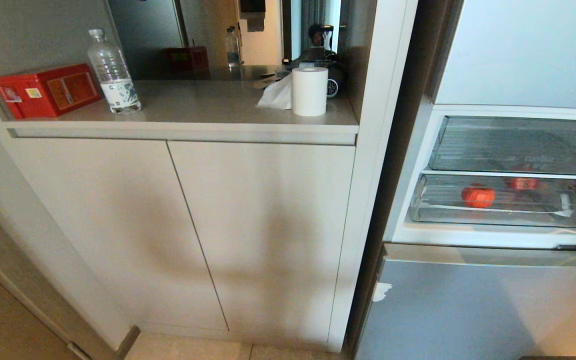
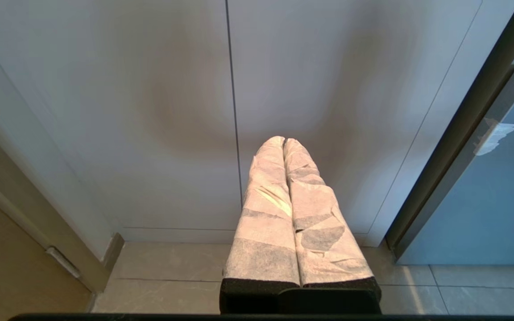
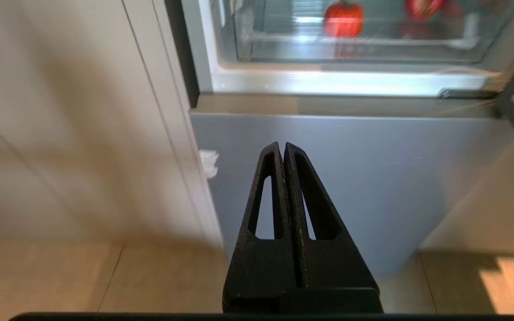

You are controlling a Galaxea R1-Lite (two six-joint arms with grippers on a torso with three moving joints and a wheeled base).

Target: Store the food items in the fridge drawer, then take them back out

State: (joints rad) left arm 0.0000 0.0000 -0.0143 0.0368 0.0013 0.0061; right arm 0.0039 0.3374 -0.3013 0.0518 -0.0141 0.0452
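The fridge (image 1: 468, 310) stands at the right with its middle compartment open. A red bell pepper lies in the lower clear fridge drawer (image 1: 518, 216), and a second red item (image 1: 522, 183) sits behind it. Neither gripper shows in the head view. My right gripper (image 3: 282, 145), with bare black fingers, is shut and empty in front of the fridge's lower door panel (image 3: 373, 169). It is below the drawer (image 3: 359, 44) and the pepper (image 3: 343, 20). My left gripper (image 2: 283, 140), wrapped in white tape, is shut and empty, low before the cabinet doors.
Beige cabinets (image 1: 193, 225) fill the left, topped by a counter with a red box (image 1: 48, 90), a water bottle (image 1: 113, 72) and a paper roll (image 1: 309, 91). Another clear bin (image 1: 518, 145) sits above the drawer. A person (image 1: 318, 37) is reflected in the mirror behind.
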